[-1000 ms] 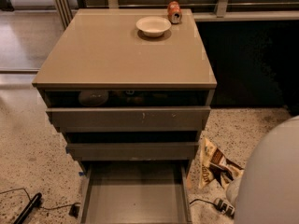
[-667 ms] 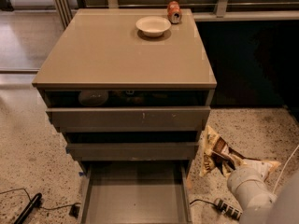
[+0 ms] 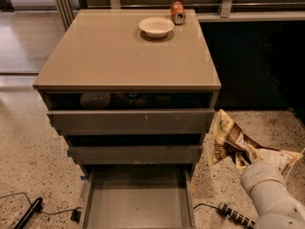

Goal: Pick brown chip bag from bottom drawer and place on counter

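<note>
At the lower right, beside the drawer cabinet (image 3: 211, 99), one white robot arm (image 3: 267, 187) reaches up from the frame's corner. Its single gripper (image 3: 239, 157) sits at the arm's tip, just under the one brown chip bag (image 3: 232, 138). The arm's rounded end and the crumpled bag hide the gripper, so I cannot tell how far open it is, but it has hold of the bag. The bag is well outside the cabinet, to the right of the drawer fronts, at about the height of the middle drawer (image 3: 136, 154). It is crinkled and tilted, with cream edges and a dark brown centre.

Three drawers are stacked in the cabinet. The top drawer (image 3: 133, 120) stands slightly out, with dim shapes behind its front that I cannot make out. The middle one stands out no further. The bottom drawer (image 3: 138, 204) is pulled out furthest, so its flat grey tray floor shows.

On the counter (image 3: 119, 51), two things stand near the back edge: one white bowl (image 3: 156, 26) and one orange can (image 3: 177, 12), just beside each other.

Two cables lie on the speckled floor (image 3: 28, 151): a black one (image 3: 28, 213) to the left and a ribbed one (image 3: 233, 214) to the right, near the arm
</note>
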`<state>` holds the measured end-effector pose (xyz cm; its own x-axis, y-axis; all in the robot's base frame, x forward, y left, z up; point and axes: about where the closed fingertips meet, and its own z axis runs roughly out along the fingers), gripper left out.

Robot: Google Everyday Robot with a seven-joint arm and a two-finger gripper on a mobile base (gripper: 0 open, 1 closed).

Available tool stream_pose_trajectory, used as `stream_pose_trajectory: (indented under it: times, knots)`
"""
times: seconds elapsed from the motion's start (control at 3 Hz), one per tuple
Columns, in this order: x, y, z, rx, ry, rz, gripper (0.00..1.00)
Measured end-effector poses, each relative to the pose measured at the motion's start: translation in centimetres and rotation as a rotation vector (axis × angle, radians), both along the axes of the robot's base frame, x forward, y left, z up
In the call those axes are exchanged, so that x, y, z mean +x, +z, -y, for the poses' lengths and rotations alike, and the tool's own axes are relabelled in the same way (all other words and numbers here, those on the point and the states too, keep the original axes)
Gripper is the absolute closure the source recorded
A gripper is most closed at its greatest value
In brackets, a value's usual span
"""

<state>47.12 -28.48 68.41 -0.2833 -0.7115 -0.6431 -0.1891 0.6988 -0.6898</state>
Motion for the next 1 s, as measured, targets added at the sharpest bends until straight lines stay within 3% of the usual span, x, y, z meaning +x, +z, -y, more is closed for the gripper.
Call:
stream_pose_trajectory:
  times: [0.33,0.67,1.0]
  knots:
    - [-0.1,2.7,-0.2,0.005,0.007,0.066,1.0]
    - [-0.1,2.7,-0.2,0.005,0.007,0.066,1.0]
    - [0.5,5.6,-0.7,0.003,0.012,0.127,1.0]
